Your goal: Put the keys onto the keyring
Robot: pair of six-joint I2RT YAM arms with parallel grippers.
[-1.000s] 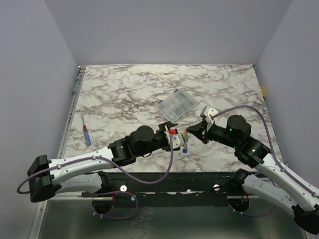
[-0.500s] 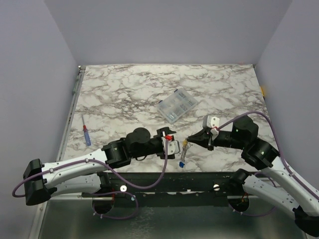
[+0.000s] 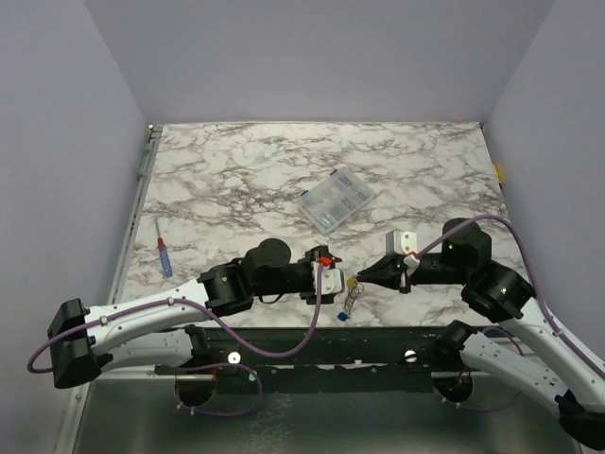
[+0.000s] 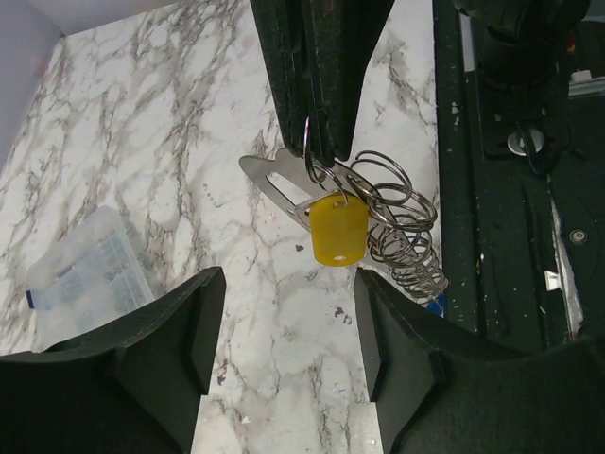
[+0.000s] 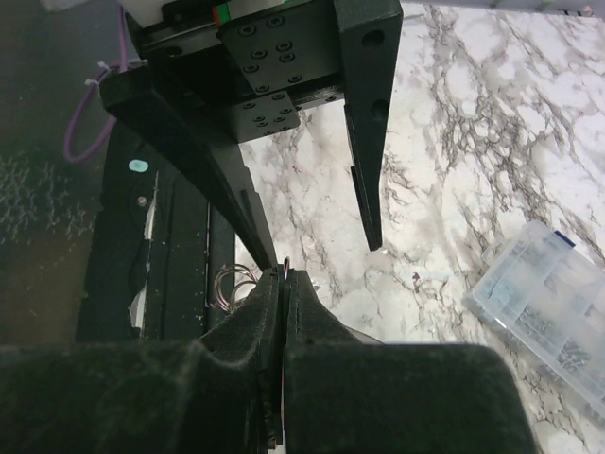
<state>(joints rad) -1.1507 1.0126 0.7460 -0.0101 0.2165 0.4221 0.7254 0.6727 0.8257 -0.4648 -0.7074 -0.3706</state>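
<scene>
My right gripper (image 3: 365, 277) is shut on a thin wire loop of the keyring (image 4: 392, 222), a bunch of silvery rings. In the left wrist view its fingers (image 4: 321, 85) come down from the top, and the yellow key (image 4: 338, 230) hangs from the ring just under their tips, with a flat silver piece beside it. A bit of the blue key (image 4: 437, 301) shows behind the coils. In the right wrist view my right gripper (image 5: 285, 274) pinches the wire and the rings (image 5: 232, 279) lie to its left. My left gripper (image 4: 288, 284) is open and empty, facing the yellow key without touching it.
The clear compartment box (image 3: 336, 200) lies behind the grippers; it also shows in the left wrist view (image 4: 85, 274) and the right wrist view (image 5: 548, 303). The blue-handled screwdriver (image 3: 164, 256) lies at the left. The black frame (image 3: 312, 345) runs along the near table edge, right beside the rings.
Both grippers have moved toward the near edge. The right gripper has carried the ring bundle down with it; the keys now hang lower, close to the black frame.
</scene>
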